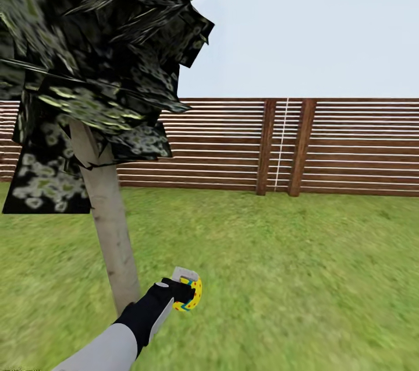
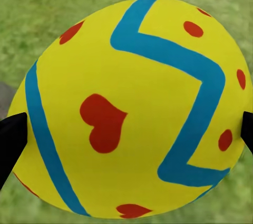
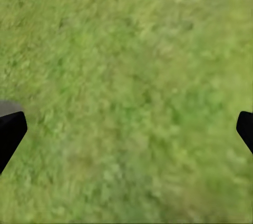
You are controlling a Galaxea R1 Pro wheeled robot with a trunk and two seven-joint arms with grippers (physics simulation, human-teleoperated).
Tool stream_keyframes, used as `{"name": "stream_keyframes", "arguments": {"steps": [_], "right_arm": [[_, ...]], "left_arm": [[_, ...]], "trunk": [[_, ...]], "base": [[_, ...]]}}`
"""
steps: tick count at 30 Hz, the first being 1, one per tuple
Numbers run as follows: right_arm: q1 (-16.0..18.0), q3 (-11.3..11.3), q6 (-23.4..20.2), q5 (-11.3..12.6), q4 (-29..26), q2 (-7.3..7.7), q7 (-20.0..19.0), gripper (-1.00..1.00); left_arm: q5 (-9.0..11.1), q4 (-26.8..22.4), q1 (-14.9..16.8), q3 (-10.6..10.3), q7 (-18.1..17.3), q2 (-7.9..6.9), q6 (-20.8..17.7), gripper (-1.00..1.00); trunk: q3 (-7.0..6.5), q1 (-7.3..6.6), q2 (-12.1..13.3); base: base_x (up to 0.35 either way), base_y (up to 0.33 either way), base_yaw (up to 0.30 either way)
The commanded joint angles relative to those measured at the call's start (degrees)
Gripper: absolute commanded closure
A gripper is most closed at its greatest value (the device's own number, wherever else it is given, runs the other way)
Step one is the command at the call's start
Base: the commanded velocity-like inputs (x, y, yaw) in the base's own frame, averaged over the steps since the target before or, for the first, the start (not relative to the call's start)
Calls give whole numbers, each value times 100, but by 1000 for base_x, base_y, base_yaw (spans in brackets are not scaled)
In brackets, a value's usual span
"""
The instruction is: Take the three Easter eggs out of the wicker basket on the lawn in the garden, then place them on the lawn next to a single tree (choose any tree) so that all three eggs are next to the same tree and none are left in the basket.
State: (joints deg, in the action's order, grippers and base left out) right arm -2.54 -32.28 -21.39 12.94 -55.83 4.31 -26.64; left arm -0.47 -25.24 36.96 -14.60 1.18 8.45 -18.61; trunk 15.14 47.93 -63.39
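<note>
The Easter egg (image 1: 192, 294), yellow with blue zigzag bands and red marks, is clamped between the fingers of the left gripper (image 1: 187, 292), held above the lawn (image 1: 279, 278) just beside the base of the tree trunk (image 1: 113, 243), at about 4 o'clock from it. Recommended procedure: lower the egg until it meets the grass, then open the jaws slowly so it does not roll. The right gripper (image 3: 126, 124) is spread wide and empty over grass. The slatted fence (image 1: 349, 144) stands well behind, toward 12 o'clock.
</note>
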Motion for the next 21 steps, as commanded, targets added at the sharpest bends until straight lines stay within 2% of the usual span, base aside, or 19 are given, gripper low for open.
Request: {"name": "stream_keyframes", "arguments": {"steps": [1, 6, 14, 21], "right_arm": [[-1, -6, -49, 51, -8, 0, -8, -100], [-1, -6, -49, 52, -10, 3, -8, -100], [-1, -6, -49, 53, -9, 5, -8, -100], [-1, -6, -49, 53, -7, 6, -8, -100]], "left_arm": [[-5, -8, 4, -25, 14, -1, -30, 100], [-4, -8, 4, -25, 14, -1, -32, 100], [15, -8, 4, -25, 3, -1, -33, 100], [16, -8, 4, -17, -32, -1, 314, 100]], "trunk": [[1, 4, -4], [-19, 4, -4], [-37, 4, -4], [-51, 4, -4]], "base": [[265, -199, 261], [244, -210, 206], [128, -245, 105], [30, -39, 72]]}}
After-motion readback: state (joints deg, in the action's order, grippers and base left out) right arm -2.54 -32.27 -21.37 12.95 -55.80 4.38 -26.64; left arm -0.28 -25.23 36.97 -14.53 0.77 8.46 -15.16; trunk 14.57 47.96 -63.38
